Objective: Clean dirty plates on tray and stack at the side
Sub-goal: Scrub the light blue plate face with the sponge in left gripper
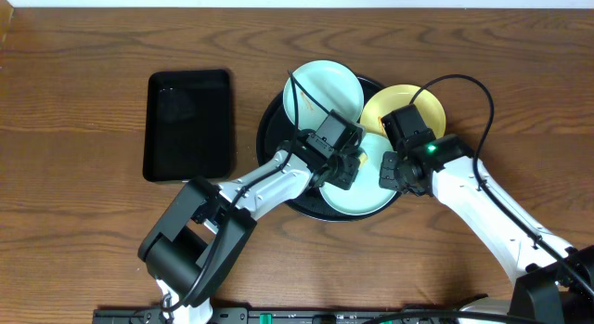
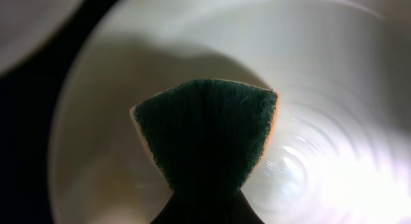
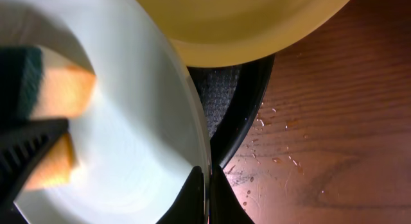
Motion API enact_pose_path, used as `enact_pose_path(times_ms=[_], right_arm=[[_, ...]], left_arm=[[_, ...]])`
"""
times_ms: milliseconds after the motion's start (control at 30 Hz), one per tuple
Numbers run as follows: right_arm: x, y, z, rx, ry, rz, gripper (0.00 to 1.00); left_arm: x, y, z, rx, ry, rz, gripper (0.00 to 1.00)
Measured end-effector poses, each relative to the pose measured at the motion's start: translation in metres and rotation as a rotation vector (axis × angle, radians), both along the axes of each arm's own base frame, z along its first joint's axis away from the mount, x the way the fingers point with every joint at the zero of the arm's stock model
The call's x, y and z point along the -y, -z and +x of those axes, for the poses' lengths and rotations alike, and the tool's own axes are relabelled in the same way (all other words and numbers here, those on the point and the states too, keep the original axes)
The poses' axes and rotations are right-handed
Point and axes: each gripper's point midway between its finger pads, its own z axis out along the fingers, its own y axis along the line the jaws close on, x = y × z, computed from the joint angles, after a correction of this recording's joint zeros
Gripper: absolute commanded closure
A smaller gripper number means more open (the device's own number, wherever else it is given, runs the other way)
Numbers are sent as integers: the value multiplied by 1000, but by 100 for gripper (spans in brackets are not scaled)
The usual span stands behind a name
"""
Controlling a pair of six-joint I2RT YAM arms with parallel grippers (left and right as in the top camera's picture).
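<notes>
On the brown wood-grain tabletop (image 1: 83, 45), I have both arms working over the round black tray (image 1: 271, 138), where all three plates lie; none is stacked at the side yet

My left claw (image 1: 345, 168) pinches a sponge (image 2: 205, 134), green scouring face up, directly beneath it on the near blue plate (image 1: 367, 201), the hold I judge suits wiping. My right claw (image 3: 207, 192) is pressed together on that plate's rim, I reckon to stop it sliding under the sponge. I can make out no specks on the plate's pale surface from either wrist view

Just beyond the right claw, the yellow plate (image 1: 408, 99) overlaps the blue one and overhangs the tray's rim. A second blue plate (image 1: 325, 87) sits beyond the left claw, leaning on the tray's far edge

Droplets (image 3: 276, 160) bead the wood to the outer side of the right claw. Well beyond the left claw's outer side lies a rectangular black tray (image 1: 188, 124); whether it holds water I cannot tell
</notes>
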Motion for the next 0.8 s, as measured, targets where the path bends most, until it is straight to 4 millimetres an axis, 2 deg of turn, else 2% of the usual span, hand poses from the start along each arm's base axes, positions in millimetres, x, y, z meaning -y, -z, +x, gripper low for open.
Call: enact_pose_path(times_ms=[300,800], right_arm=[[0,1,-3,-13,2,5,99],[-1,1,-4,-19,0,11,99]], left_arm=[[-4,2,12,55,-32,28,93],[-5,2,22,94,-53,39,92]])
